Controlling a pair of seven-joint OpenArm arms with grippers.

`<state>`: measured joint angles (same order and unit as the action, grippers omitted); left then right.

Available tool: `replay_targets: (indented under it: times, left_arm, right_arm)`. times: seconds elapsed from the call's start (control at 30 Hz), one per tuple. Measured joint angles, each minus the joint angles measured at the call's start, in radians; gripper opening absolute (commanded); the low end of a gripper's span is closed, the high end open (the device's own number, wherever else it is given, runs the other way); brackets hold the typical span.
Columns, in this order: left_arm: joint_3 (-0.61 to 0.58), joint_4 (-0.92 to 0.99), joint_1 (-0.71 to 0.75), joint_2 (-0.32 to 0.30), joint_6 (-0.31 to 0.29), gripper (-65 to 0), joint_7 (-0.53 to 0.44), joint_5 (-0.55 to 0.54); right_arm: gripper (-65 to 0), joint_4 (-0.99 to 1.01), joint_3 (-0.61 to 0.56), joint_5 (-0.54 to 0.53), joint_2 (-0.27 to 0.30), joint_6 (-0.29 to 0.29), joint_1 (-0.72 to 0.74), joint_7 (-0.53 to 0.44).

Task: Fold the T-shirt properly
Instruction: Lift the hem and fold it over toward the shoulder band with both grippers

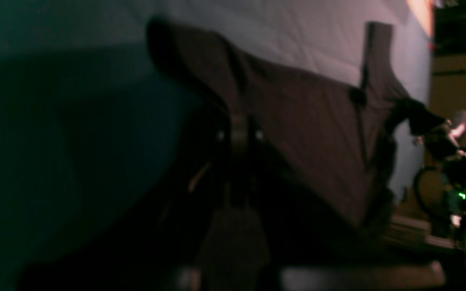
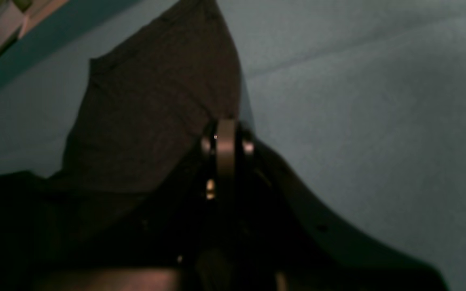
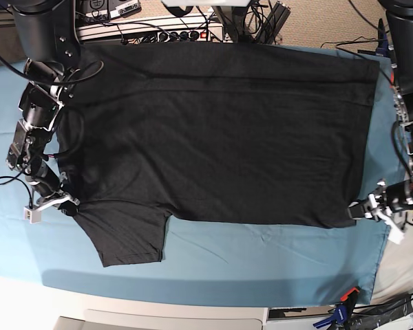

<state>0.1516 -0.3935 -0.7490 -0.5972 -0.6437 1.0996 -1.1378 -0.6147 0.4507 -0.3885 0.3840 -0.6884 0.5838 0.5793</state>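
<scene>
matt dark knit T-shirt, smooth matt teal cloth sheet

- Legible text, labels, brands, numbers, signs: none in any view.
- T-shirt: plain dark fabric, no print readable.
- Equipment past the bench's far edge: markings too small to read.

Left wrist view: whole frame blurred; left claw tips lost in dark fabric of the T-shirt.
Right wrist view: soft focus; right claw lower body black, detail unreadable.
Base view, 12 o'clock: T-shirt top edge merges with cable clutter.
Base view, 3 o'clock: arm cut by frame edge.
Collar trim: can't tell.
</scene>
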Motion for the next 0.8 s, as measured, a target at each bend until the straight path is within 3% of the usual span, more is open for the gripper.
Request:
replay_targets:
  times: [0.17,0.43,0.5,0.8]
  left_arm:
    - [0.0,0.0,0.002,-0.036,-0.001,-65.0,0.092,-0.113]
    - [0.0,0.0,0.039,-0.066,-0.006,-65.0,0.143,-0.174]
    - [0.0,0.0,0.042,-0.065,-0.029,-65.0,0.154,-0.18]
    - [0.0,-0.002,0.058,-0.066,-0.031,-65.0,0.21,-0.263]
  right_arm:
    - [-65.0,0.0,0.0,-0.117,0.006,0.0,-0.002,0.098]
    - [-65.0,-0.033,0.0,-0.314,0.011,0.003,-0.019,0.272]
    - [-65.0,-0.076,-0.002,-0.35,0.009,0.003,-0.048,0.29]
    - [-65.0,-0.351,-0.003,-0.43,0.009,0.003,-0.251,0.367]
